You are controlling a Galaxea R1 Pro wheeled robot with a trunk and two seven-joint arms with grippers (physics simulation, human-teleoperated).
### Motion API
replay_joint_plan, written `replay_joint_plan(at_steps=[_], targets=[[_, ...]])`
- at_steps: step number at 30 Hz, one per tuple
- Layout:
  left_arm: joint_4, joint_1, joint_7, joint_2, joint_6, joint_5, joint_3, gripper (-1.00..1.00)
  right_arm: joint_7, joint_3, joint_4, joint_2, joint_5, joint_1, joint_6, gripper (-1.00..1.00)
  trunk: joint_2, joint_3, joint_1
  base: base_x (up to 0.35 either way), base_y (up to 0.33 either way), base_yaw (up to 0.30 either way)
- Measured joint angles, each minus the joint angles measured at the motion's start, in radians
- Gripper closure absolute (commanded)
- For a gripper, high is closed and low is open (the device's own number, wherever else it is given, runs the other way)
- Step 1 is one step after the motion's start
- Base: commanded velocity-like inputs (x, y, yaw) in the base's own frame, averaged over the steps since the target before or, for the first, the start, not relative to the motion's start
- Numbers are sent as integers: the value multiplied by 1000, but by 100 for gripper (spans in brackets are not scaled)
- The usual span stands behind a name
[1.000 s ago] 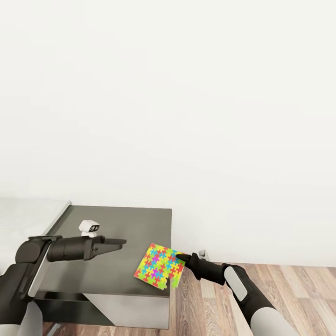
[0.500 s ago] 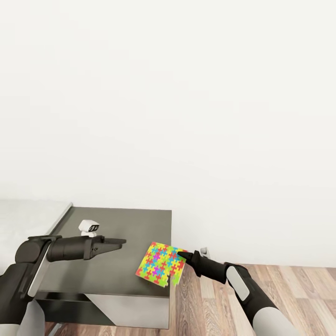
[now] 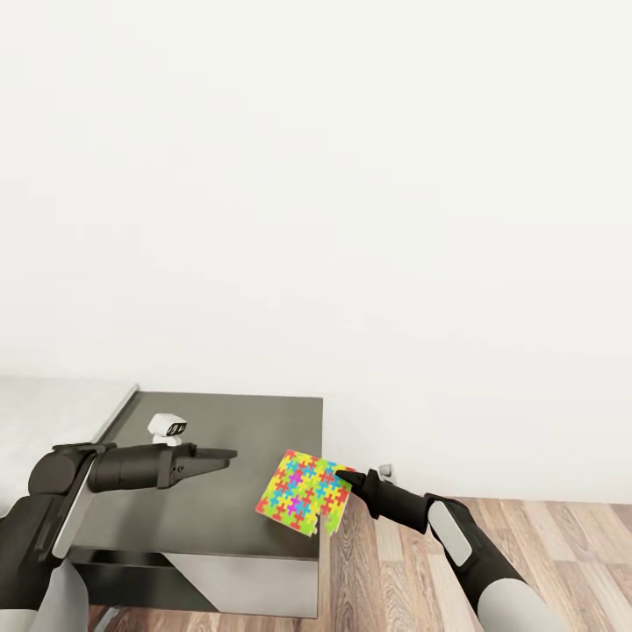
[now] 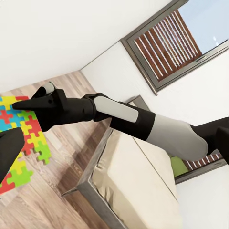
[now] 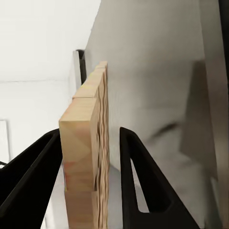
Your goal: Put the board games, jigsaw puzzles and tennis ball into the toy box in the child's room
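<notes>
above dark cabinet (image 3: 211,518), right gripper (image 3: 344,478) clamps jigsaw puzzle (image 3: 300,493).

- Cabinet (image 3: 219,518): low, dark grey top, pale front panel; stands against the white wall (image 3: 351,193).
- Small white camera: dark face band; mounted on the left gripper's wrist.
- Wood-plank floor (image 3: 562,544): right of the cabinet.
- Window (image 4: 183,40): grey frame, brown slatted blind.

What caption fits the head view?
Right gripper holds the puzzle over the cabinet.
</notes>
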Motion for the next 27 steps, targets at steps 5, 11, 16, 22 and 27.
replay_joint_plan(at_steps=[5, 11, 16, 22, 27], targets=[[1, 0, 0, 0, 0, -1, -1, -100, -8, -1, -4, 0, 3, -1, 0, 100, 35, 16, -19, 0, 0, 0], [5, 0, 0, 0, 0, -1, 0, -100, -9, 0, -84, -3, 2, 10, 6, 100, 77, 35, -42, 0, 0, 0], [12, 0, 0, 1, 0, -1, 1, -100, -2, -2, -101, -3, 2, 16, 2, 100, 112, 50, -61, 0, 0, 0], [13, -1, 0, 2, 0, -2, 1, -100, -1, -2, -105, -3, 1, 18, -1, 100, 154, 73, -84, 0, 0, 30], [13, -1, 0, 1, 0, -4, 0, -100, 0, -2, -106, -3, 1, 19, -2, 100, 189, 95, -104, 0, 0, 64]])
